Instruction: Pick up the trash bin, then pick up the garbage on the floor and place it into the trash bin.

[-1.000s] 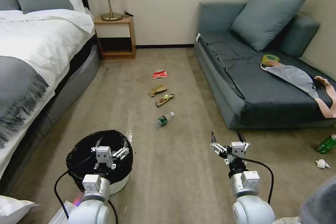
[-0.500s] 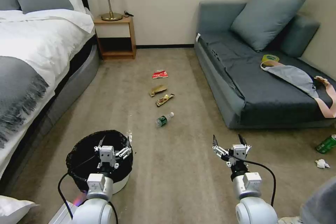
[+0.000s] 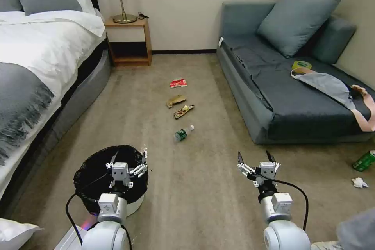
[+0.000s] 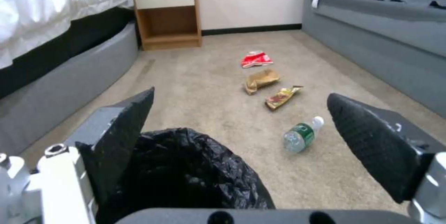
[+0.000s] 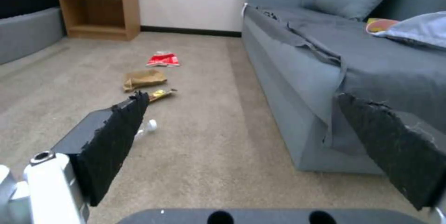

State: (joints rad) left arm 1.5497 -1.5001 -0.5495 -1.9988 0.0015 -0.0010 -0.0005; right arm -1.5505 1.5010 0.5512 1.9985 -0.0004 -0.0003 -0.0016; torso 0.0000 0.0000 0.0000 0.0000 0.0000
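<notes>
The trash bin (image 3: 133, 203), white with a black bag (image 4: 186, 171), stands on the floor (image 3: 203, 187) at the near left. My left gripper (image 3: 129, 157) hangs open over its far rim; the bag sits low between the fingers, and I cannot tell whether they touch it. My right gripper (image 3: 254, 156) is open above bare carpet, holding nothing. The garbage lies in a row ahead: a red packet (image 3: 178, 83), a brown wrapper (image 3: 175, 100), a gold snack wrapper (image 3: 184, 111) and a clear bottle (image 3: 183, 133), nearest to me. The left wrist view shows the bottle (image 4: 302, 135) beyond the bin.
A bed (image 3: 35, 66) runs along the left and a grey sofa (image 3: 273, 86) along the right, with a nightstand (image 3: 129, 41) at the back wall. A yellow tape roll (image 3: 301, 65) lies on the sofa. A green can (image 3: 365, 160) and a white tissue (image 3: 359, 182) lie at the far right.
Both grippers have drifted slightly to the right, the right one also sinking a little and the left one staying over the bin. Bin and litter have not moved.
</notes>
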